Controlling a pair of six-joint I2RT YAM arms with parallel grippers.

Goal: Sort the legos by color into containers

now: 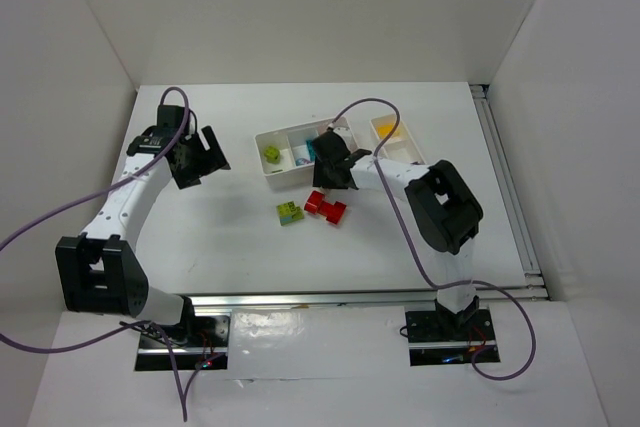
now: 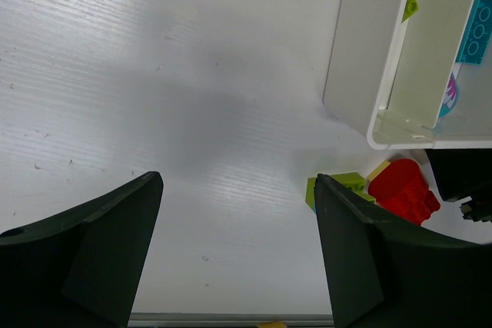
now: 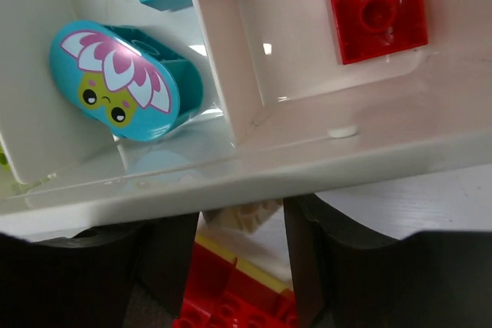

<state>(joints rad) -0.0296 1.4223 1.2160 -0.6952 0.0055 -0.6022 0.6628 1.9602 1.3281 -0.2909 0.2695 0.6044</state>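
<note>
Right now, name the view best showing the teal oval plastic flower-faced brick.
Right wrist view: the teal oval brick lies large in a white tray compartment, its petalled face clear. Left wrist view catches only a sliver of its print. Top external shows at most a teal speck.

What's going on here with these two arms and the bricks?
Two robot arms are sorting legos by colour. The right arm has its jaws part open low down just in front of the wide tray, which holds red bricks, a teal piece and a green brick. A loose green brick and loose red bricks lie on the table. The left arm hovers to the side, jaws open and empty.
</note>
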